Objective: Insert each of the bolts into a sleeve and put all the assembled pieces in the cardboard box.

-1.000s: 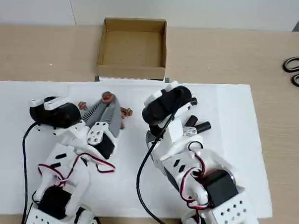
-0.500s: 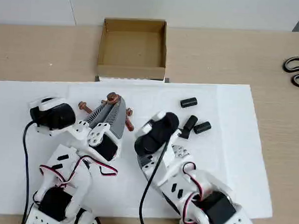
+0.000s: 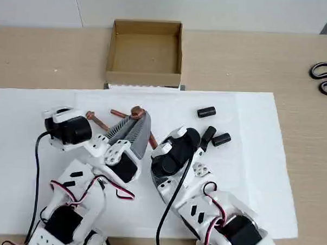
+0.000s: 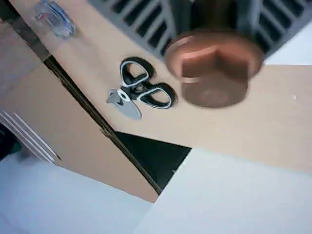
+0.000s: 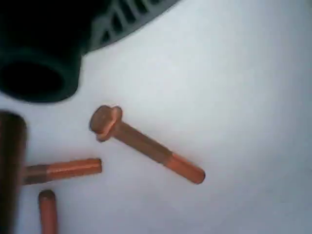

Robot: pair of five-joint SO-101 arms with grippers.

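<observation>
My left gripper [image 3: 135, 123] is shut on a copper bolt [image 3: 137, 111], held above the white paper; its hexagonal head [image 4: 214, 68] sticks out between the grey ribbed fingers [image 4: 131, 14]. Just to its right is my right arm [image 3: 176, 150]. My right gripper [image 5: 36, 58] is shut on a black sleeve [image 5: 31, 78], whose open bore faces the camera. Three loose bolts [image 3: 97, 119] [image 3: 120, 114] [image 3: 152, 139] lie on the paper near both grippers; one of them [image 5: 146, 146] lies whole below the sleeve. Three black sleeves [image 3: 206, 111] [image 3: 208, 135] [image 3: 221, 139] rest to the right. The open cardboard box [image 3: 145, 51] stands at the back.
The white paper sheet [image 3: 248, 175] covers the table's front half. Black-handled scissors [image 3: 325, 76] lie at the far right edge, and the scissors [image 4: 141, 90] also appear beyond the held bolt. The two arms stand close together.
My right arm drew back from the sleeves toward the left and nearer. My left gripper shifted to the right with the bolt in it.
</observation>
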